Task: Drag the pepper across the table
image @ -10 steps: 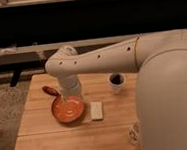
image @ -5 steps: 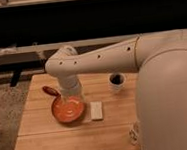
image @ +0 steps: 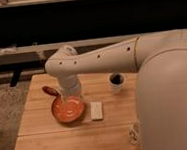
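The pepper (image: 50, 90) is a small, slim dark-red piece lying on the light wooden table (image: 42, 130), near its left side, just behind and left of the orange-red bowl. My white arm reaches in from the right, and its end bends down to the gripper (image: 70, 95), which hangs over the bowl's back rim, just right of the pepper. The arm's bulk hides the pepper's right end and the contact point.
An orange-red bowl (image: 68, 110) sits left of centre. A small white block (image: 96, 110) lies just right of it. A white cup with dark contents (image: 117, 81) stands at the back right. A dark bench runs behind the table.
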Controlling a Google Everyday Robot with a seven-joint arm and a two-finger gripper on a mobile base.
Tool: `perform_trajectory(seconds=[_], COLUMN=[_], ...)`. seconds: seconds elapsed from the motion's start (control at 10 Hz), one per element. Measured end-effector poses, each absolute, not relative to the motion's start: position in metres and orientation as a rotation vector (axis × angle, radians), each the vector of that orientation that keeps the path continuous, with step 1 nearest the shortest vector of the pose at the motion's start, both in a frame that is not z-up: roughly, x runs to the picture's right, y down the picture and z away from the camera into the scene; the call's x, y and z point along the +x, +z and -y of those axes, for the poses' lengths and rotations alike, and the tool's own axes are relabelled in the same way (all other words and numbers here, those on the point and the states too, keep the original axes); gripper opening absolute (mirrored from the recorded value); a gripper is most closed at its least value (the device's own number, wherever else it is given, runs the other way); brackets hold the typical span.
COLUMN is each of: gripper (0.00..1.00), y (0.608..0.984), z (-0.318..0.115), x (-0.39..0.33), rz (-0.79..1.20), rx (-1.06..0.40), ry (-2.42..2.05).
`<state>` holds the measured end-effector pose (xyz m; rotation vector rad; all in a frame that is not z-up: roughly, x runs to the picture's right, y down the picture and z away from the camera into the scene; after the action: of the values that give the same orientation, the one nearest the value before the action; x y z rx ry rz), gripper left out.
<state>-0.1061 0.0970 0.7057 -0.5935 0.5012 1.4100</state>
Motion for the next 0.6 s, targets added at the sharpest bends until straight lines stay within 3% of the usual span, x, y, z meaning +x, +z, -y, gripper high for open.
perform_trajectory(seconds=[0.6], gripper=[0.65], y=[0.77], z=[-0.044], x=[-0.184], rz=[-0.293], rx=[-0.667], ry=[1.054])
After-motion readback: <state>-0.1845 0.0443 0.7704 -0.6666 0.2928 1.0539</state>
